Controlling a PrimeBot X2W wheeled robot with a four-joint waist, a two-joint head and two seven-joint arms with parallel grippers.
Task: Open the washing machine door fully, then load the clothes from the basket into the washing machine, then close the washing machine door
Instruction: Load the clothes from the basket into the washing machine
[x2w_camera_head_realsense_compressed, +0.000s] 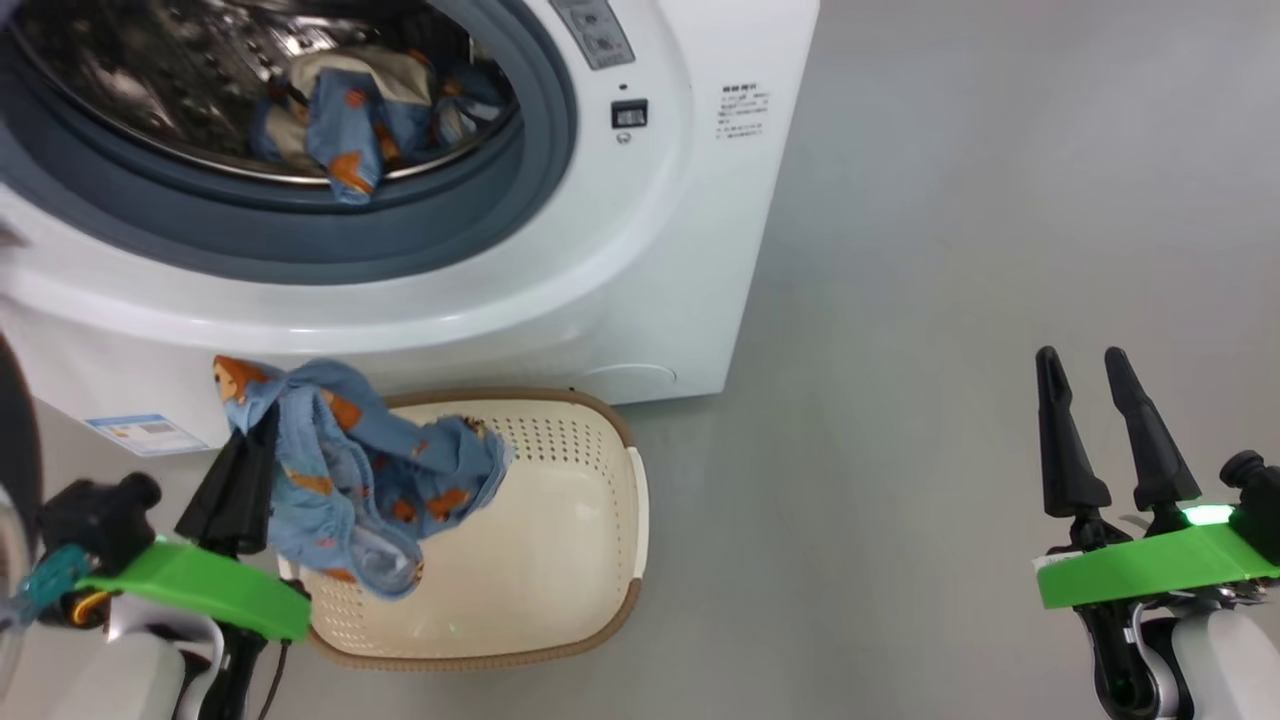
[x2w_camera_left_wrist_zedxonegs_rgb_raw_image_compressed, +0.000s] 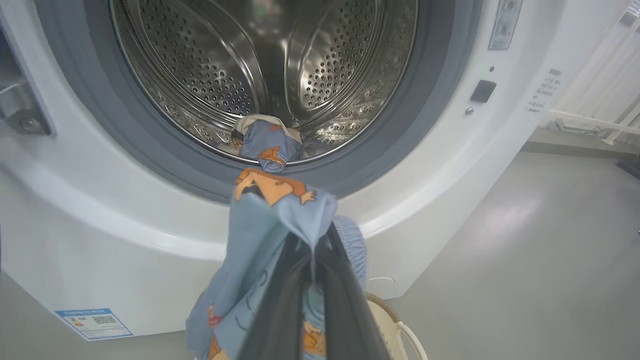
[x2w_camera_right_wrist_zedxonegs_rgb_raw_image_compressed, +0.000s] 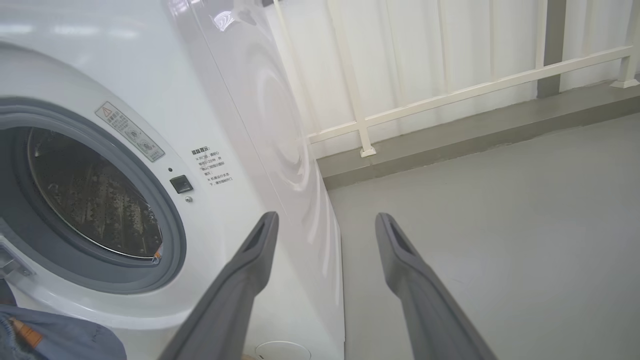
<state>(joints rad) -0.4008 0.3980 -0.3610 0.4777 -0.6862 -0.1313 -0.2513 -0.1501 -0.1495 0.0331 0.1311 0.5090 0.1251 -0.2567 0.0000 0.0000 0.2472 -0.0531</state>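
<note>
Clamping a bunched piece of the clothes, light-blue fabric printed with orange-brown bears, the left fingers hold it over the far-left corner of the basket. The basket is cream perforated plastic with a brown woven-look rim. A second piece lies in the steel drum, one fold lapping the grey-blue rubber seal. The glossy white washing machine stands on smooth grey floor. The right fingers, spread apart and holding nothing, hang well aside. A white railing runs behind.
</note>
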